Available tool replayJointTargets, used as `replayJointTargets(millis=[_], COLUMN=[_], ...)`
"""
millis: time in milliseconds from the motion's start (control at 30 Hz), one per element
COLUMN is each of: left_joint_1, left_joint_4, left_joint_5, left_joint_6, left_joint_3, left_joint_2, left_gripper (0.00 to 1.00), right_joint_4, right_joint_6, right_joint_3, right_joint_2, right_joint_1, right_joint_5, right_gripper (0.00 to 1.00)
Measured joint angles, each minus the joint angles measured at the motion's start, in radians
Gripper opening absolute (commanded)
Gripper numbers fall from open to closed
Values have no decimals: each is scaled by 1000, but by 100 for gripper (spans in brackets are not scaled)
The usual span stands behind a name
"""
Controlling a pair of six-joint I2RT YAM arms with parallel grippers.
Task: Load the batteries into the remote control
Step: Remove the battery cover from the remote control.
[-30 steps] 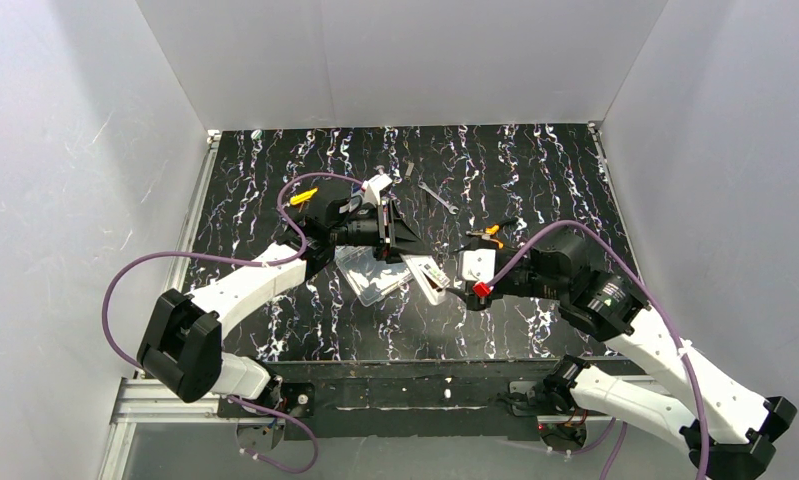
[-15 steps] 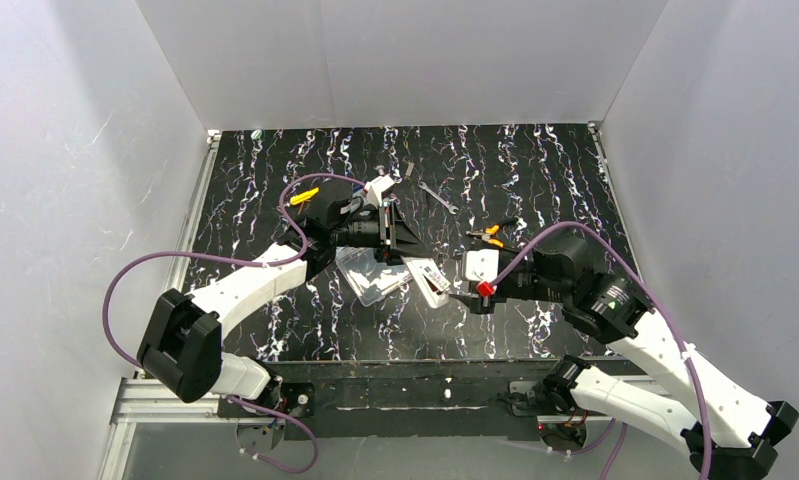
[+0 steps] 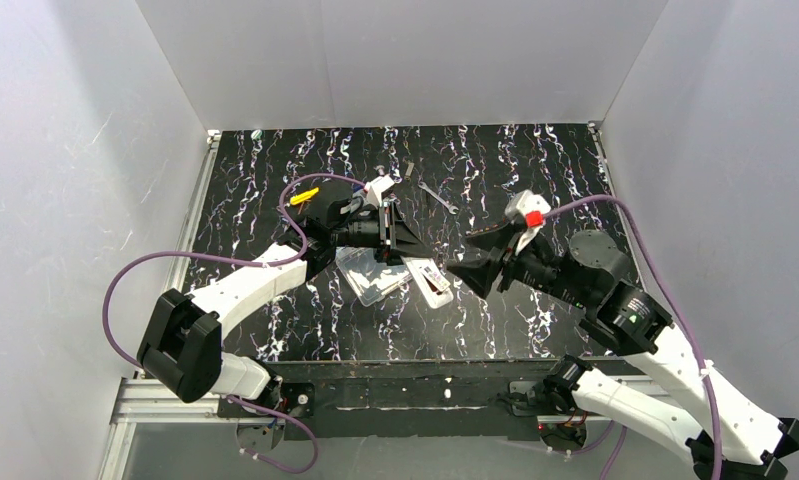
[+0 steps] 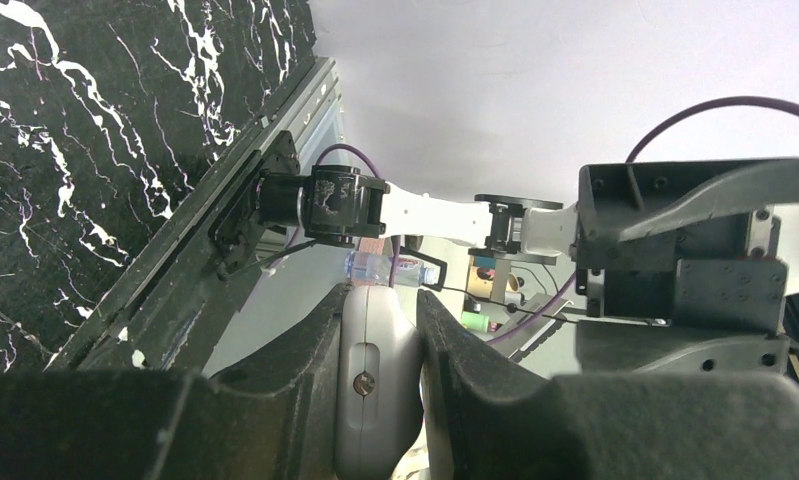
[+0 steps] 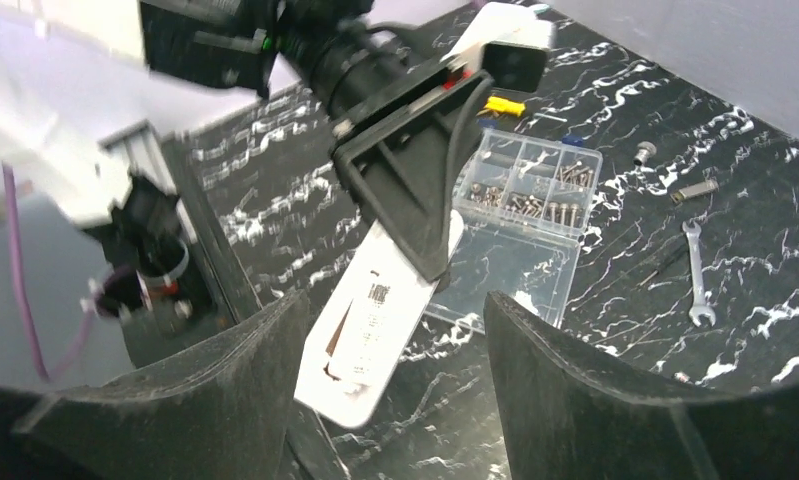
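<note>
Edge of remote control seems clamped in left end effector; right end effector apart, nearby.

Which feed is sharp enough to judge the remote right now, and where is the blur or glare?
Top external: even light, sharp, but the remote is small on the busy marbled table. Right wrist: remote fairly sharp mid-frame; the right gripper's fingers and the upper left corner are blurred. Left wrist: the left gripper's fingers are dark and soft, and the white wall is washed out.

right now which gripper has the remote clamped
The left gripper, shut on the white remote control; the right gripper stands open, holding nothing.
</note>
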Motion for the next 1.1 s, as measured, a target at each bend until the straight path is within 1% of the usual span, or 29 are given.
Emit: replayJointTargets(millis=[67,133,267,500,700,800,933,1100], left_joint_1=[0,0,0,0,0,0,0,0], left_joint_4=[-3,-8,-23,-40,-46,-54,-61,-75], left_joint_5=[0,0,0,0,-1,-1,-1,0], left_joint_6=[0,1,10,24,30,31,38,41], left_joint_3=[0,0,0,0,0,0,0,0], left_joint_2=[0,0,0,0,0,0,0,0], left_gripper=[0,0,0,0,0,0,0,0], right_joint_4=[20,14,-20,-119,-180,-192,-225,-241], right_joint_6=[97,157,225,230,217,211,188,158], right_joint_3=[7,27,87,111,133,146,167,168], right_joint_2=[-1,14,82,179,207,218,240,256], right_joint_1=[0,0,0,10,19,31,53,90], right_joint_5=[66,118,173,131,75,59,63,110], right_gripper=[73,73,73,76,79,79,79,78])
